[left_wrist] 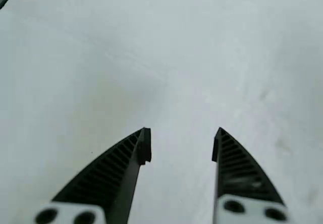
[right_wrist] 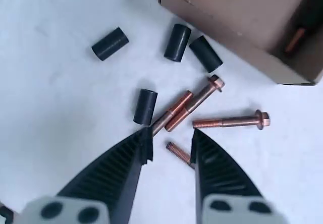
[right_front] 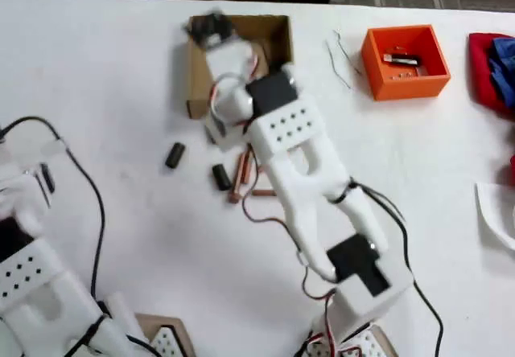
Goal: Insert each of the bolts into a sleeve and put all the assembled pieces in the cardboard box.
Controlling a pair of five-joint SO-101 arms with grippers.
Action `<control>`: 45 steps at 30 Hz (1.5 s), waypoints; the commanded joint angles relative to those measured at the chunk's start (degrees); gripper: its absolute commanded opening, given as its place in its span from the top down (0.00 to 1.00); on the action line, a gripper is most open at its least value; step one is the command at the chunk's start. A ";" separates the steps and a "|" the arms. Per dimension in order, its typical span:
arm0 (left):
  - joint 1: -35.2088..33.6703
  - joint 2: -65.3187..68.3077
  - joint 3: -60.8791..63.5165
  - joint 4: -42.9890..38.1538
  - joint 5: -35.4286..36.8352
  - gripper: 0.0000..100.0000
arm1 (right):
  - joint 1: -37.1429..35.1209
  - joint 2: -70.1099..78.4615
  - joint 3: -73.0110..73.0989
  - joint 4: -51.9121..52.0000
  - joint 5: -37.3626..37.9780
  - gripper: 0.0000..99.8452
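Note:
Several copper bolts (right_wrist: 229, 120) lie loose on the white table, just short of the cardboard box (right_wrist: 217, 27). Several black sleeves (right_wrist: 145, 106) are scattered beside them, and two sleeves (right_front: 175, 154) show left of the arm in the high view. My right gripper (right_wrist: 171, 135) is open and hangs low over the bolts. The threaded end of one bolt (right_wrist: 177, 152) lies between its fingertips. The right arm (right_front: 290, 144) reaches across to the box (right_front: 278, 31) and hides part of the pile. Something copper lies inside the box (right_wrist: 295, 40). My left gripper (left_wrist: 181, 133) is open over bare table.
An orange bin (right_front: 405, 61) holding a small dark piece stands at the back right, with a thin wire (right_front: 342, 51) beside it. Red and blue cloth (right_front: 491, 59) lies at the right edge. A black cable (right_front: 80, 180) loops near the left arm (right_front: 40, 285).

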 commanded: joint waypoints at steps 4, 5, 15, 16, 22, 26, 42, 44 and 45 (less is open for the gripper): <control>-1.05 -0.88 1.71 0.97 0.70 0.78 | -3.56 0.40 18.55 -19.30 -0.53 0.88; -1.05 -0.88 1.80 0.97 0.62 0.78 | -4.53 1.98 18.73 -20.70 -0.53 0.88; -1.05 -0.88 1.80 1.05 0.44 0.78 | -6.73 19.65 7.74 -21.67 -2.55 0.88; -1.05 -0.88 1.80 1.05 0.44 0.78 | -6.55 20.97 5.89 -20.88 -2.64 0.88; -1.05 -0.88 1.80 0.97 0.44 0.78 | -5.93 23.87 -2.20 -14.90 -2.46 0.88; -1.05 -0.88 1.80 0.97 0.44 0.78 | -5.93 23.96 -2.55 -14.64 -2.46 0.88; -1.05 -0.88 1.80 0.97 0.44 0.78 | -5.85 30.55 -1.41 -12.09 -2.99 0.88; -1.05 -0.88 1.80 0.97 0.44 0.78 | -5.85 30.55 -1.41 -11.47 -2.99 0.88; -1.05 -0.88 1.80 0.97 0.44 0.78 | -5.85 30.73 -1.41 -11.03 -2.99 0.88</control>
